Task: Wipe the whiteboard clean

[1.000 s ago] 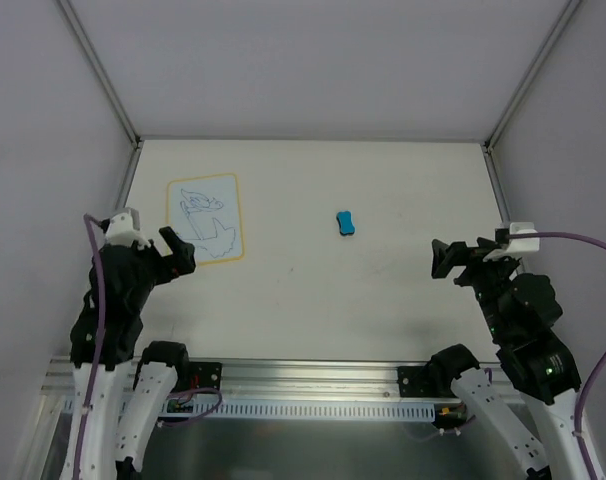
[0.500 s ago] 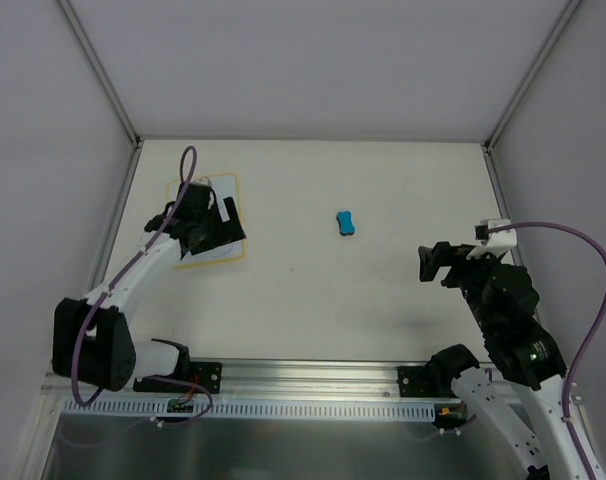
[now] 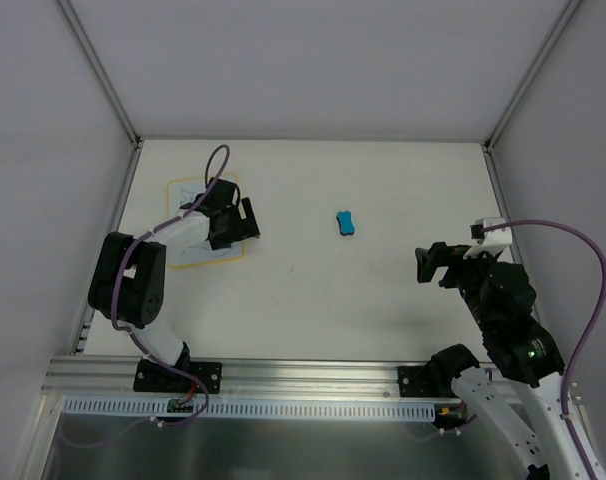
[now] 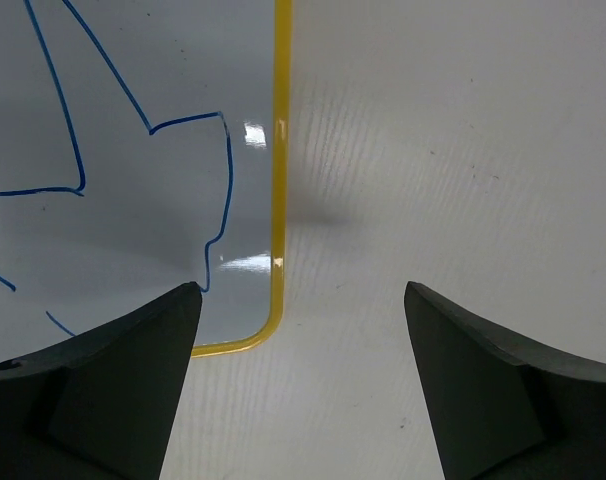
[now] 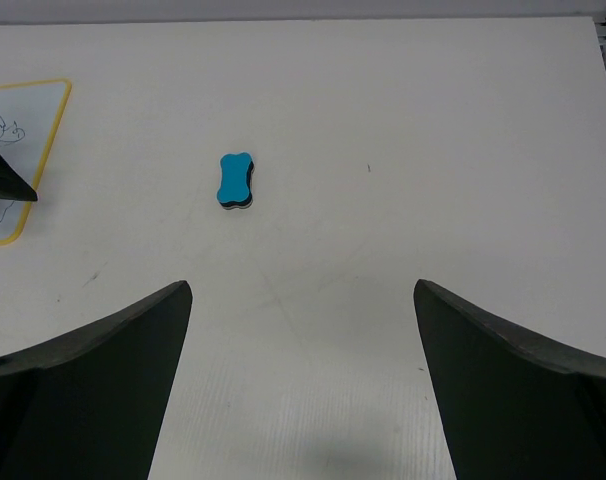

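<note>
**Item 1. Right claw** (image 3: 424, 264): jaws wide, nothing held. It hovers over the right side of the surface (image 3: 313, 300) and faces the eraser, well apart from it. Judged: set to fetch the wiping tool.

**Item 2. Left claw** (image 3: 245, 222): jaws wide, empty, low over the whiteboard's right edge by its near corner. One finger is over the board, the other over bare surface. Judged: placed to steady the board, not to wipe it.

**Item 3. Whiteboard** (image 3: 183, 193): lies flat at the left of the surface. Yellow border, blue line drawing, unwiped. The left arm lies across part of it and would obstruct wiping there.

**Item 4. Eraser** (image 3: 346, 223): blue, bone-shaped, lying alone mid-surface between the board and the right claw. Nothing blocks the way to it.

**Item 5. Walls** (image 3: 313, 70): plain grey panels on a metal frame, at the far side.
</note>
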